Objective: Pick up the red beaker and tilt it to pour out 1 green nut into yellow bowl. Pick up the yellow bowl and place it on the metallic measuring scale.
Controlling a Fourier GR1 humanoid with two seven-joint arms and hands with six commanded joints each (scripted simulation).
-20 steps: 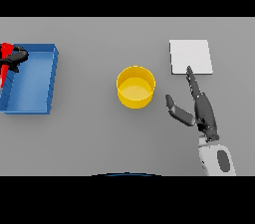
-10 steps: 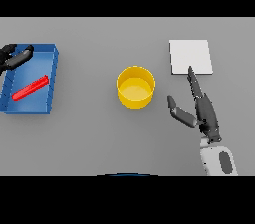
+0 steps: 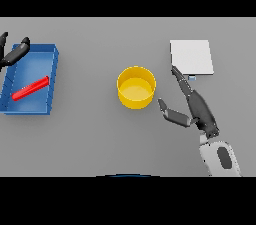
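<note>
The red beaker (image 3: 31,88) lies on its side in the blue tray (image 3: 52,84) at the left. My left hand (image 3: 12,54) shows at the left edge over the tray's far corner, fingers spread and open, holding nothing. The yellow bowl (image 3: 136,87) stands upright at the table's middle; no green nut is visible in it. My right hand (image 3: 196,109) is open to the right of the bowl, fingers straight toward the far side and thumb toward the bowl, not touching it. The metallic measuring scale (image 3: 192,57) lies flat just beyond the fingertips.
The blue tray holds only the red beaker. The scale's small front tab (image 3: 192,77) sits beside my right fingers. My right forearm (image 3: 220,159) comes in from the lower right.
My left hand has let go of the red beaker, which now lies in the tray, and has drawn back to the left edge. The right hand has swung left, toward the bowl.
</note>
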